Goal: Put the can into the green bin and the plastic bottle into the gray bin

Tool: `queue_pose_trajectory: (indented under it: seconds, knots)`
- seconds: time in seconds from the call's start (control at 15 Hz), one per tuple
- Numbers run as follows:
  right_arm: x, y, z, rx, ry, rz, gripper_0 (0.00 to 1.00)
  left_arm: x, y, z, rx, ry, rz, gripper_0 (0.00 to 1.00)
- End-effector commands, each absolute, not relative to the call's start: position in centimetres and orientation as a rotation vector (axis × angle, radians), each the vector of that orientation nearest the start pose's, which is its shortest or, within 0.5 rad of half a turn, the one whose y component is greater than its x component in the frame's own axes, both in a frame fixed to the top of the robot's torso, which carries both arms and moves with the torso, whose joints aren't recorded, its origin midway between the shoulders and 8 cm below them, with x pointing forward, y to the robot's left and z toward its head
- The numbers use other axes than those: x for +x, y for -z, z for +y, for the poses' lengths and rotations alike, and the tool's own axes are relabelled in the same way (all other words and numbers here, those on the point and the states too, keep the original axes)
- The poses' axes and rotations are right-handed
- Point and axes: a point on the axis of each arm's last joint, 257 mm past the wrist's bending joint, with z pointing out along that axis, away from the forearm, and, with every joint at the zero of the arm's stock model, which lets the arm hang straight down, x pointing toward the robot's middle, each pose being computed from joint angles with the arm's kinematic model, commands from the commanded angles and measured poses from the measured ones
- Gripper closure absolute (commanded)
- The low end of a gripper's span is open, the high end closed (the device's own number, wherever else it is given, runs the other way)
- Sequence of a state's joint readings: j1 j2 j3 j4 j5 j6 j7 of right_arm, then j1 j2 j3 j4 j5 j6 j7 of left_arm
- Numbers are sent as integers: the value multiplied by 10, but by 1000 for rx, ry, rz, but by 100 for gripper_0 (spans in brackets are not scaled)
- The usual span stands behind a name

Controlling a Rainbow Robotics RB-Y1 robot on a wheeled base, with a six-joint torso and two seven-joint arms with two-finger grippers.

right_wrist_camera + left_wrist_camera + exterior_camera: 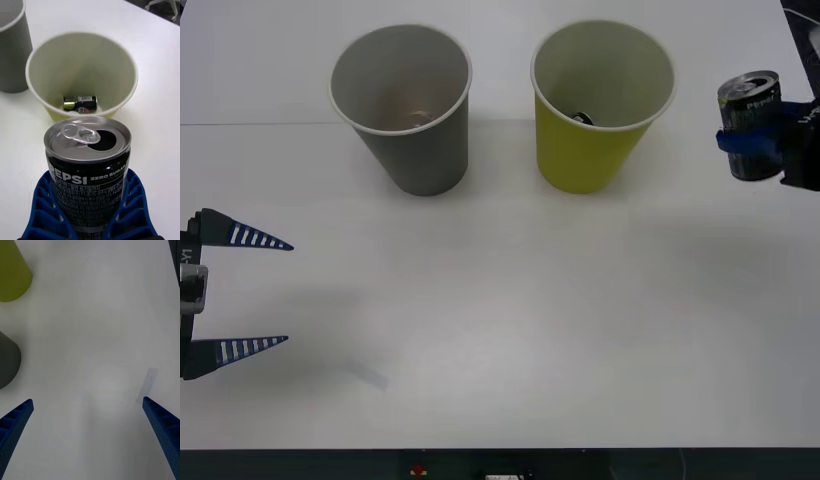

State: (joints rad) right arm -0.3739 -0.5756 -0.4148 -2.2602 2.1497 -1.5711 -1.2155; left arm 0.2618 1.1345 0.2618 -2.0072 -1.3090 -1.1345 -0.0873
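Upright, shiny cylindrical can (88,170) between ribbed blue right gripper (90,225) jaws.

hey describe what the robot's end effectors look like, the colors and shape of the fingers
Both end effectors have blue, ribbed fingers that taper to points, with an open lattice structure. On the left end effector, the fingers look dark blue with pale stripes along them, mounted on a black body with a gray metal piece at the wrist. The right end effector shows bright blue honeycomb-like ribs on a dark body.
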Motion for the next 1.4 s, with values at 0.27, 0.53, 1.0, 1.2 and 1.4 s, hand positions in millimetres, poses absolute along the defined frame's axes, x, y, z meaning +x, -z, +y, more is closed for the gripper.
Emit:
queue_pose_trajectory:
  seconds: [0.27, 0.53, 1.0, 1.2, 1.4]
  knots:
    - [529, -42, -211, -774, -184, 1860, 100, 341, 167, 286, 1762, 118, 1444, 0]
    - [570, -48, -197, -789, -199, 1936, 100, 341, 167, 286, 1762, 118, 1444, 0]
    - [607, -17, -172, -855, -194, 2124, 100, 341, 167, 286, 1762, 118, 1444, 0]
    - [615, -18, -152, -864, -239, 2121, 100, 341, 167, 286, 1762, 118, 1444, 0]
    - [620, -27, -142, -863, -247, 2082, 100, 341, 167, 286, 1762, 118, 1444, 0]
